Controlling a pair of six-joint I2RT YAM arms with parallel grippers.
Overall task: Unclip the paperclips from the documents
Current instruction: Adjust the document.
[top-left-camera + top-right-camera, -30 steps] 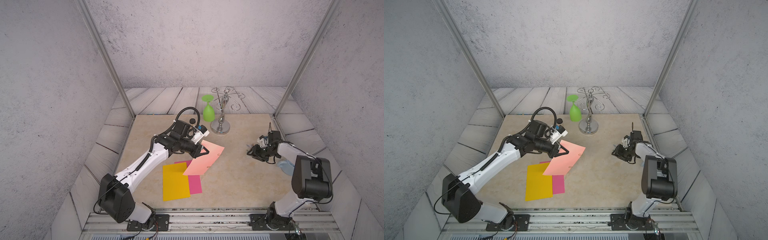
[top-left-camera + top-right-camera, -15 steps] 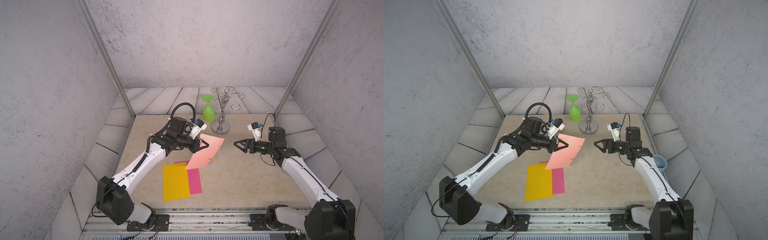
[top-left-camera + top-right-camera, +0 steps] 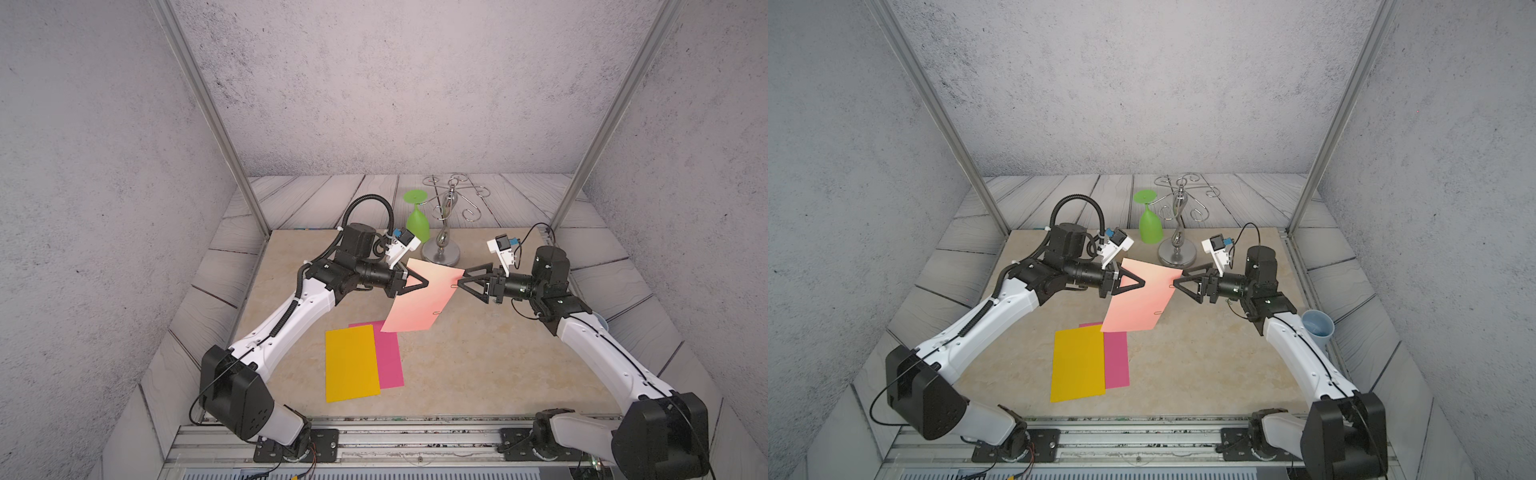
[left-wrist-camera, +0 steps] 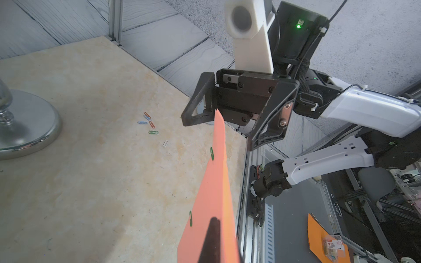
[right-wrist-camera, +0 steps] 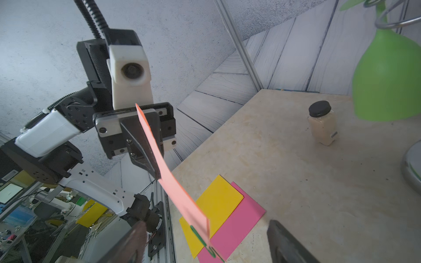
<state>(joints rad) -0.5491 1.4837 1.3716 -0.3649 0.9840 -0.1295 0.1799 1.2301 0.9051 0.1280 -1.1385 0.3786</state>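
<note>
Right claw (image 3: 461, 278), jaws newly spread wide, has swung in on the green paperclip (image 3: 453, 286) at the 3 o'clock edge of the salmon pink sheet (image 3: 419, 305), pinched aloft at 9 o'clock by the left claw (image 3: 426, 284); a pull-off likely follows.

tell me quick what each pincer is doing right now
Left pincer: closed, holding the salmon pink sheet.
Right pincer: open, holding nothing, jaws either side of the sheet's edge at a green paperclip.
</note>
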